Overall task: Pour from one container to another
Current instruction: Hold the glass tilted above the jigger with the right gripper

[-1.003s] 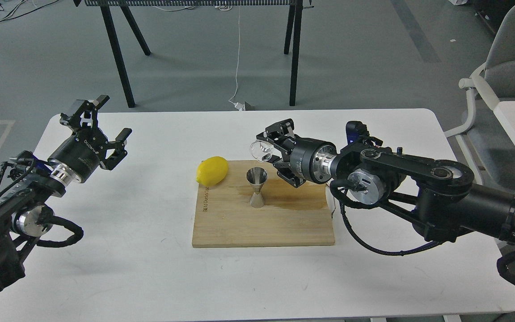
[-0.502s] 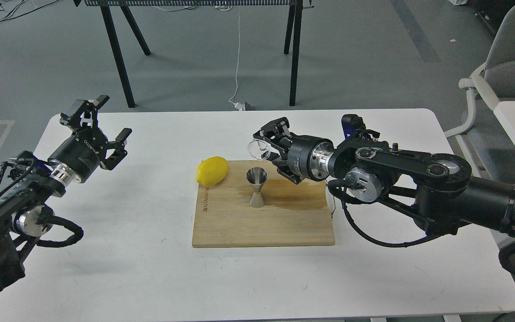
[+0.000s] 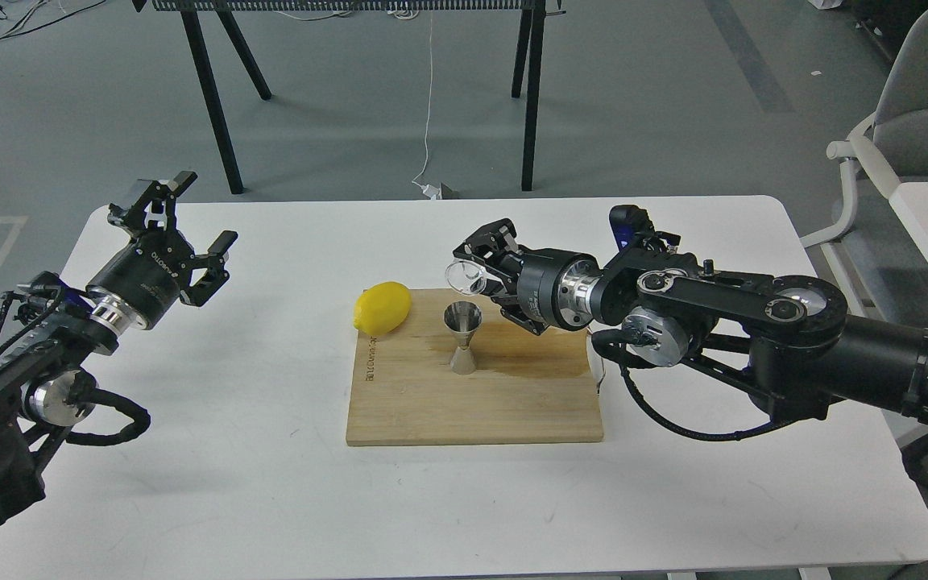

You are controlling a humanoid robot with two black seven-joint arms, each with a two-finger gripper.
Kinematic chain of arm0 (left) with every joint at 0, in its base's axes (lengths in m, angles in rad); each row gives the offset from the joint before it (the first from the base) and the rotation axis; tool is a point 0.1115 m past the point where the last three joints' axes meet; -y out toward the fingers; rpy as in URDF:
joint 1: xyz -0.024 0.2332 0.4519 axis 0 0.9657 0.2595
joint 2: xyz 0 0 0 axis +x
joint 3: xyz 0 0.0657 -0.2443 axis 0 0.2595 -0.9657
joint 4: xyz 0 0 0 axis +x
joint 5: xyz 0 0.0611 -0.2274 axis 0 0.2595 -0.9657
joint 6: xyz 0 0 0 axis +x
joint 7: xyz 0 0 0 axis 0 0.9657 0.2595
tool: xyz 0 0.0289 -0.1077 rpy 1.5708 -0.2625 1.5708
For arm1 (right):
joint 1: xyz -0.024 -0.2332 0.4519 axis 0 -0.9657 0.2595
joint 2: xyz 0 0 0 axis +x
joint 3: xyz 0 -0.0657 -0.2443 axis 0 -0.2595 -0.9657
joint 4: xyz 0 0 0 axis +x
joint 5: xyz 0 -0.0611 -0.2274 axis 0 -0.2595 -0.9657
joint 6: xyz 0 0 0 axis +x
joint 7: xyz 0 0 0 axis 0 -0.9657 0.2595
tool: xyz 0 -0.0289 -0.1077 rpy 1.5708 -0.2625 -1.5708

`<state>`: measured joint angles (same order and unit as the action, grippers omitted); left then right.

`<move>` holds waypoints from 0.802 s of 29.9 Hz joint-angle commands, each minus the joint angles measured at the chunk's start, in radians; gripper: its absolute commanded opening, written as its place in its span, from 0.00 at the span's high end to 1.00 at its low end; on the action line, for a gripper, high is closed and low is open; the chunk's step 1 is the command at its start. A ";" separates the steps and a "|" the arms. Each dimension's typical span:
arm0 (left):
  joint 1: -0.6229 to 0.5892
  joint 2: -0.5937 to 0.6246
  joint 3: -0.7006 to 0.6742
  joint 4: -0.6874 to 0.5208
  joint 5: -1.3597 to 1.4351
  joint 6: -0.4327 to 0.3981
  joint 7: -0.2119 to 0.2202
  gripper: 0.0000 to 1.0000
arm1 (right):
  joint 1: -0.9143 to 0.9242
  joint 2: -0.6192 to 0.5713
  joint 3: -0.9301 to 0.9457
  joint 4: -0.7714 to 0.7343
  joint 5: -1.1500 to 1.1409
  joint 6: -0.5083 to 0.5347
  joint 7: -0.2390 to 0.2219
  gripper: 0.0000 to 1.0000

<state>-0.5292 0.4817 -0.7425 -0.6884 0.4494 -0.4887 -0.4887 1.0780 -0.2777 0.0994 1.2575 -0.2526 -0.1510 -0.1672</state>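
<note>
Currently, head view: right gripper (image 3: 486, 272) clamps glass cup (image 3: 464, 276), tipped sideways, mouth leftward, just above jigger (image 3: 462, 338). Jigger upright on cutting board (image 3: 472, 403), lemon (image 3: 382, 308) beside. Left gripper (image 3: 190, 225) jaws spread, empty, well apart.

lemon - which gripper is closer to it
Right. The right gripper, holding the glass cup, hangs just right of the lemon; the left gripper is far off left.

Bright, even overhead light, soft shadows under the arms, sharp focus throughout, faint glare on the white table (image 3: 271, 499).
</note>
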 commanded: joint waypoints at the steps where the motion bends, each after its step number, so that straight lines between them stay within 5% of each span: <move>1: 0.000 0.000 0.000 0.000 0.000 0.000 0.000 0.01 | 0.003 -0.002 -0.004 -0.001 -0.028 0.001 0.000 0.59; 24: 0.003 -0.002 0.000 0.012 -0.001 0.000 0.000 0.01 | 0.063 0.005 -0.084 -0.007 -0.092 0.002 0.003 0.59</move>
<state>-0.5262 0.4801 -0.7425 -0.6786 0.4485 -0.4887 -0.4887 1.1314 -0.2731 0.0306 1.2530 -0.3289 -0.1486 -0.1659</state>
